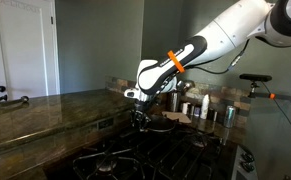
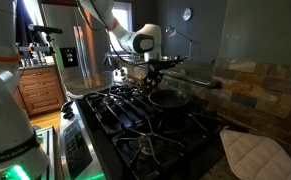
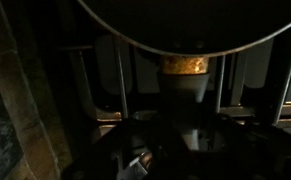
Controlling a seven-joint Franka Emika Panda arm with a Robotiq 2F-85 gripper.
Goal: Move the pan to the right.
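Note:
The pan (image 2: pixel 171 98) is a dark round shallow pan on a back burner of the black stove (image 2: pixel 135 125). In the wrist view its rim (image 3: pixel 185 25) arcs across the top. Its short handle, with a copper-coloured joint (image 3: pixel 185 65), runs down toward my gripper (image 3: pixel 180 135). The gripper (image 2: pixel 150 80) hangs at the handle end of the pan, low over the grates. It also shows in an exterior view (image 1: pixel 140 116), next to the pan (image 1: pixel 163 122). The jaws are in deep shadow, so their opening and any contact with the handle do not show.
Small cups and canisters (image 1: pixel 201 108) stand on the counter behind the stove. A stone counter (image 1: pixel 45 115) runs beside it. A quilted cloth (image 2: pixel 250 152) lies on the counter near the stove. A steel fridge (image 2: pixel 77 45) and wooden cabinets (image 2: pixel 40 92) stand further off.

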